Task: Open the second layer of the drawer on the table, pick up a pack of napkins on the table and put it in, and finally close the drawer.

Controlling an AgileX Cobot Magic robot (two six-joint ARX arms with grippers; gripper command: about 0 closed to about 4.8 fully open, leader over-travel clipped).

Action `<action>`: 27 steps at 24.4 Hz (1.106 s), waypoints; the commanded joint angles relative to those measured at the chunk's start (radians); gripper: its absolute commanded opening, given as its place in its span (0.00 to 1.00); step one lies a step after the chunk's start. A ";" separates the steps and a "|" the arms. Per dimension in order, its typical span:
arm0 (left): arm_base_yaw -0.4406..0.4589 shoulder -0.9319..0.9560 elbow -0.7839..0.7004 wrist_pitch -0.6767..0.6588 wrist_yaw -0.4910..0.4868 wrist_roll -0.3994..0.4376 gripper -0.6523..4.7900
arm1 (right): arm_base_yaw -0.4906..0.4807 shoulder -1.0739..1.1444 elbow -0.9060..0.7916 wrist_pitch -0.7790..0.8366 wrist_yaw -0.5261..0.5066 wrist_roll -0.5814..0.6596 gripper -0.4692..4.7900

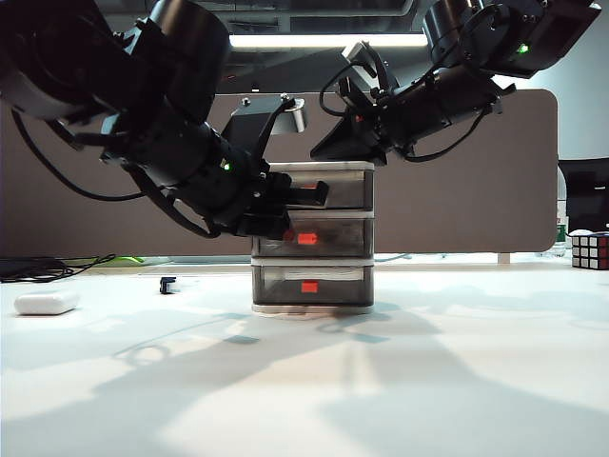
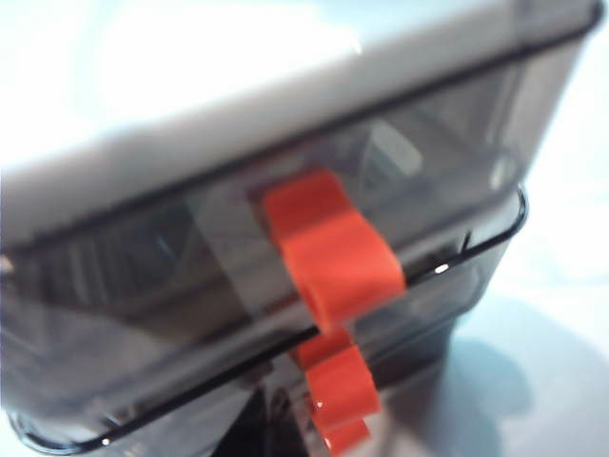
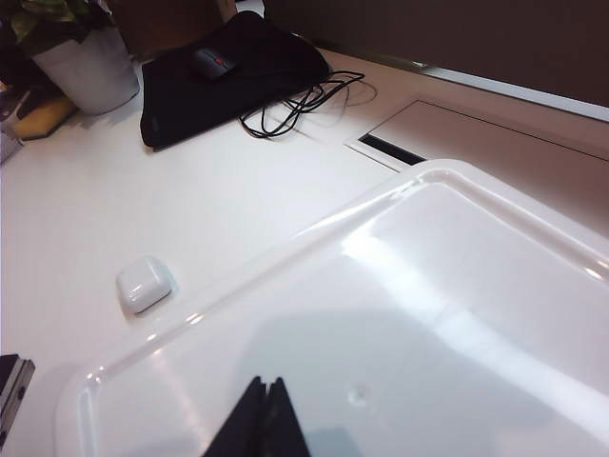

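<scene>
**Drawer unit mid-table, both grippers closed**

Drawer (image 1: pixel 312 238) stands mid-table (image 1: pixel 428 381), all layers in. Left gripper (image 1: pixel 285 211) clenched, empty, crowds the second layer (image 1: pixel 314 235), partly masking it. Right gripper (image 3: pixel 262 419) pinched shut, rests on the cabinet top. White rounded object (image 1: pixel 46 303) near the left edge. Napkins unseen.

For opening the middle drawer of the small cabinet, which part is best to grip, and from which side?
Grip the red-orange handle at the centre of the middle drawer front. Come from the front, the side facing the exterior camera. The handle is probably the only part that sticks out from the flat face, and the drawer likely slides out that way.
</scene>
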 commanded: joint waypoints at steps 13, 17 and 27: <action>0.000 -0.410 -0.206 -0.060 -0.044 0.058 0.11 | -0.004 -0.218 -0.006 -0.154 0.028 -0.147 0.08; 0.000 -0.757 -0.333 -0.277 -0.067 0.058 0.11 | -0.003 -0.425 -0.129 -0.183 0.096 -0.158 0.08; -0.007 -1.522 -0.544 -0.640 -0.164 -0.103 0.11 | 0.002 -0.954 -0.604 -0.184 0.229 -0.060 0.08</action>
